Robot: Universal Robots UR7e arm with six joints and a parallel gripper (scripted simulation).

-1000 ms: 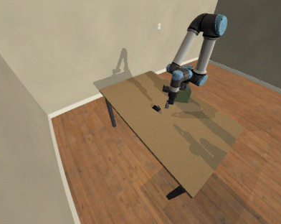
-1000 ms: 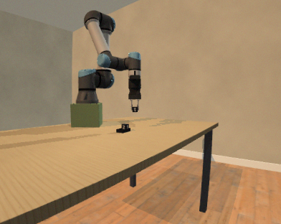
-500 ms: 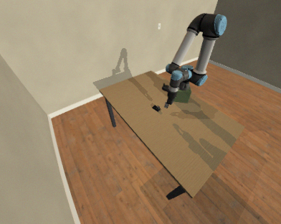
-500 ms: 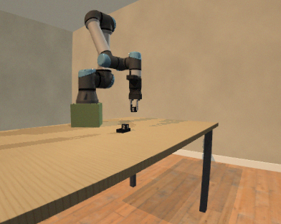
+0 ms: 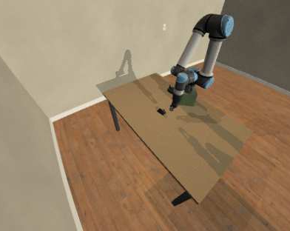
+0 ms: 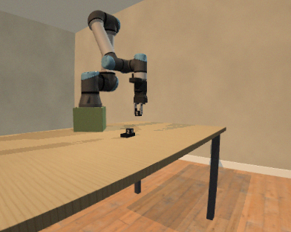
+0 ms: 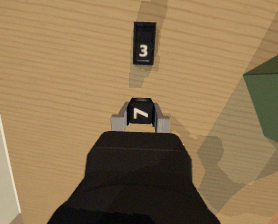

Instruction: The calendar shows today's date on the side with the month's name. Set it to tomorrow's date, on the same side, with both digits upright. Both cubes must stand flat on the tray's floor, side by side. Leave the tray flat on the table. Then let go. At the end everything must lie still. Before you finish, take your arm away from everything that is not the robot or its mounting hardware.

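My gripper (image 7: 141, 109) is shut on a black cube (image 7: 140, 111) whose visible face shows a white 7. It holds the cube in the air above the table, also seen in the exterior view (image 6: 139, 109) and the top view (image 5: 172, 107). The black calendar tray (image 7: 144, 43) lies on the table ahead of the gripper, with a cube in it showing a white 3 on top. The tray also shows in the exterior view (image 6: 128, 133) and the top view (image 5: 161, 110), below and beside the gripper. The month's name is too small to read.
A green block (image 6: 89, 119) under the arm's base stands on the table behind the tray; it shows at the right edge of the wrist view (image 7: 269, 97). The table's edge runs along the left of the wrist view.
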